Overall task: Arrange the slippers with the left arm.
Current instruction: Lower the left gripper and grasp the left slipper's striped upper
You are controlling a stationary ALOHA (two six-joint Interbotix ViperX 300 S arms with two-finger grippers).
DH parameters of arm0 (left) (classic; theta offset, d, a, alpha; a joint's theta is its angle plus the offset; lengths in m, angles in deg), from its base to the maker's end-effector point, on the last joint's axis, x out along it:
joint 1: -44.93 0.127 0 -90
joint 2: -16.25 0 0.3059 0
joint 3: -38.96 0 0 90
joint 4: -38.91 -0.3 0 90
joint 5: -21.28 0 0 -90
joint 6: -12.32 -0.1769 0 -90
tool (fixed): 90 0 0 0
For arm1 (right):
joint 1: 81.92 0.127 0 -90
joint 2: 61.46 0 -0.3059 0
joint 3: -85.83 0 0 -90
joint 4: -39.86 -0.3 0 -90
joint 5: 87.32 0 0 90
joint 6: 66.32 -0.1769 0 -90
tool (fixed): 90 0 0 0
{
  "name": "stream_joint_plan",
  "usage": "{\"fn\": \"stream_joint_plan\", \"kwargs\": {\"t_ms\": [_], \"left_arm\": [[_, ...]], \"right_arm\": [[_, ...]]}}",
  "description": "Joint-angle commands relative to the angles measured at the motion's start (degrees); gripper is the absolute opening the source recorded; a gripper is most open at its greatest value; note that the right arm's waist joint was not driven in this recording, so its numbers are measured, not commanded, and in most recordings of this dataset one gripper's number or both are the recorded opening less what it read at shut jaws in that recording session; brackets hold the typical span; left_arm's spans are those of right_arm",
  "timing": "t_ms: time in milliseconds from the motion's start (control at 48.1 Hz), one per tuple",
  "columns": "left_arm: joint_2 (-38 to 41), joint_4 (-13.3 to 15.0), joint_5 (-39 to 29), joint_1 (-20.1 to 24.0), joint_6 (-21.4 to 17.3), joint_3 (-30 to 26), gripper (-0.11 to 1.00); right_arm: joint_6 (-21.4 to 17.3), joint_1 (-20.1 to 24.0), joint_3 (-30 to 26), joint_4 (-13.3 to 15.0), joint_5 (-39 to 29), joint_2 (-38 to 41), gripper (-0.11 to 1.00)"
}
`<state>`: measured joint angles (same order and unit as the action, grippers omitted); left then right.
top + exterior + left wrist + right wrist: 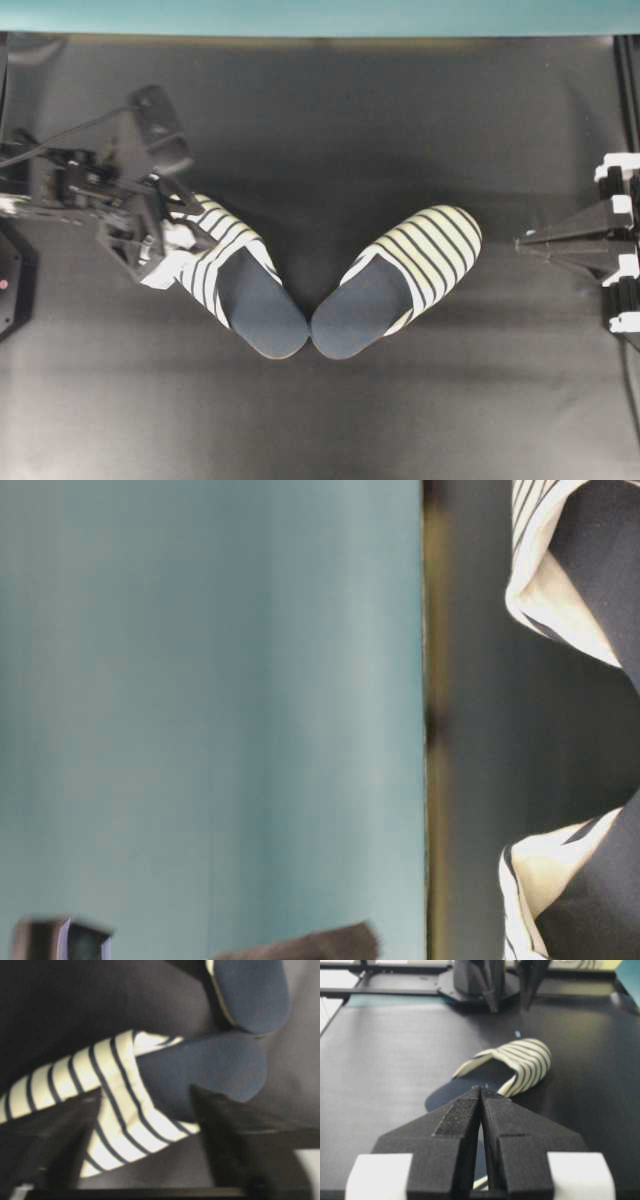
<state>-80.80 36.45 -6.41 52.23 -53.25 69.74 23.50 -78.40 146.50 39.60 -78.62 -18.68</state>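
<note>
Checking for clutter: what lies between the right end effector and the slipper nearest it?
Nothing: the overhead view shows only bare black table between the right end effector and the nearest slipper.

no readable text, labels or numbers

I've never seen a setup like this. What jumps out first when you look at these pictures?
Two striped slippers lie on the black table, heels nearly meeting and toes splayed apart in a V. The left gripper hovers open over the striped upper of the left-hand slipper in the overhead view. The other slipper lies alone, with the right gripper shut and parked at the table's edge.
</note>
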Motion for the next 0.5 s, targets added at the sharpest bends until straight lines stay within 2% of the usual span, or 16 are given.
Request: {"fn": "stream_joint_plan", "kwargs": {"t_ms": [0, 62, 333, 478], "left_arm": [[4.2, -0.2, -2.8, 0.0, 0.5, -3.2, 0.82], [7.6, -0.2, -5.5, 0.0, 0.9, -4.7, 0.88], [18.8, -0.2, -14.4, -0.8, 1.0, -13.4, 0.85], [21.6, -0.2, -17.8, -0.8, 1.0, -14.9, 0.85]], "right_arm": [[-0.5, 0.0, -0.1, -0.3, 0.3, 0.1, 0.0], [-0.5, 0.0, 0.0, -0.3, 0.3, 0.0, 0.0], [-0.5, 0.0, 0.7, -0.4, 0.4, -1.2, 0.0], [-0.5, 0.0, 1.2, -0.4, 0.3, -1.9, 0.0]]}}
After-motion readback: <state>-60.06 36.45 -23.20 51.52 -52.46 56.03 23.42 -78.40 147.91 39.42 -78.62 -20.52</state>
